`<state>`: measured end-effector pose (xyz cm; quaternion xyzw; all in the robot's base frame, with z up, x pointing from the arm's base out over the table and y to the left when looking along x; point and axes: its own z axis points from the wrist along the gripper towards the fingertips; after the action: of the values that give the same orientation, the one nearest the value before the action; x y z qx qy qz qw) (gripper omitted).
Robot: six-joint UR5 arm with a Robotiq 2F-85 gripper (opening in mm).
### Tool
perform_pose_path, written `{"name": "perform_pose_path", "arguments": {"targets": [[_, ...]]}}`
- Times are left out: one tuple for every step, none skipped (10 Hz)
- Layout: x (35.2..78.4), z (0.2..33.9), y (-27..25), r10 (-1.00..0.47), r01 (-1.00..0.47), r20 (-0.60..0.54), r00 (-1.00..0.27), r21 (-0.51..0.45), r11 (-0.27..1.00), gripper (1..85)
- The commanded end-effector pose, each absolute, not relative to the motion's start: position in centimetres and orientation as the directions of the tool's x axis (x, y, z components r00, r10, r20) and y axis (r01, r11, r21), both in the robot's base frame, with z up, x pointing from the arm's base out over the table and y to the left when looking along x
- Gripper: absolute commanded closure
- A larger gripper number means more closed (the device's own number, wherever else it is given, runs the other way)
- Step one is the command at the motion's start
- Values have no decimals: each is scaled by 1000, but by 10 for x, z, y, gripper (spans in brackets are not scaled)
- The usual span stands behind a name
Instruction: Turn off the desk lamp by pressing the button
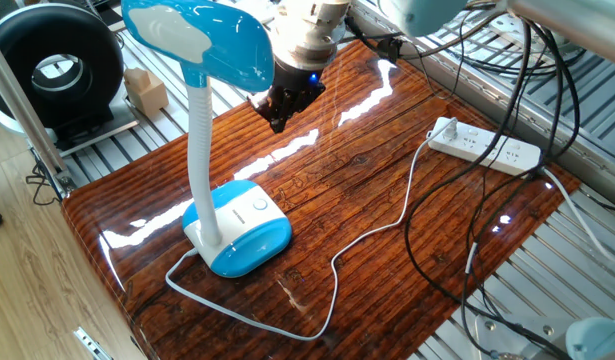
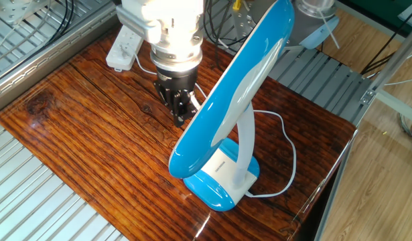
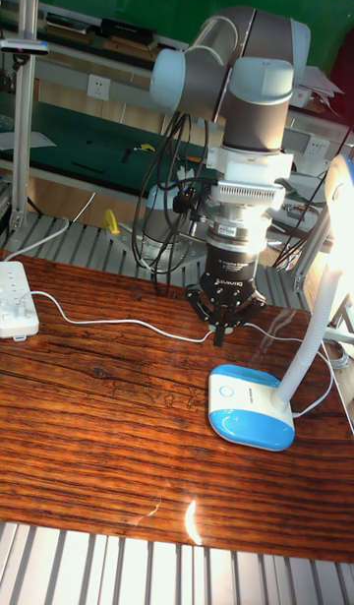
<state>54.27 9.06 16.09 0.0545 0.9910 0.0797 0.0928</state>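
Above bench (image 1: 387, 180), beside lamp head: gripper (image 3: 220, 332) hovers | fingers' gap: cannot tell | button (image 3: 227, 390) on desk lamp (image 1: 232, 225) base, untouched, below and apart | press not yet made; descent remains

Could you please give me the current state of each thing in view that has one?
desk lamp: upright on the table, head tilted.
button: untouched, gripper not on it.
gripper: above the table, beside the lamp base, holding nothing.
power strip: flat, cords plugged in.
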Motion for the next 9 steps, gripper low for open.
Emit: {"name": "perform_pose_path", "arguments": {"targets": [[536,162,99,96,66,-151,-984,195,979,843],[533,161,101,89,60,-143,-986,198,978,843],[535,156,109,90,58,-140,-986,215,975,843],[535,145,114,91,65,-127,-988,197,978,843],[539,136,117,90,66,-134,-987,172,983,843],[539,131,128,97,71,-129,-987,194,978,843],[537,129,131,87,62,-122,-989,200,978,843],[536,125,131,80,56,-118,-990,197,979,843],[536,120,132,76,51,-121,-990,197,979,843]]}}
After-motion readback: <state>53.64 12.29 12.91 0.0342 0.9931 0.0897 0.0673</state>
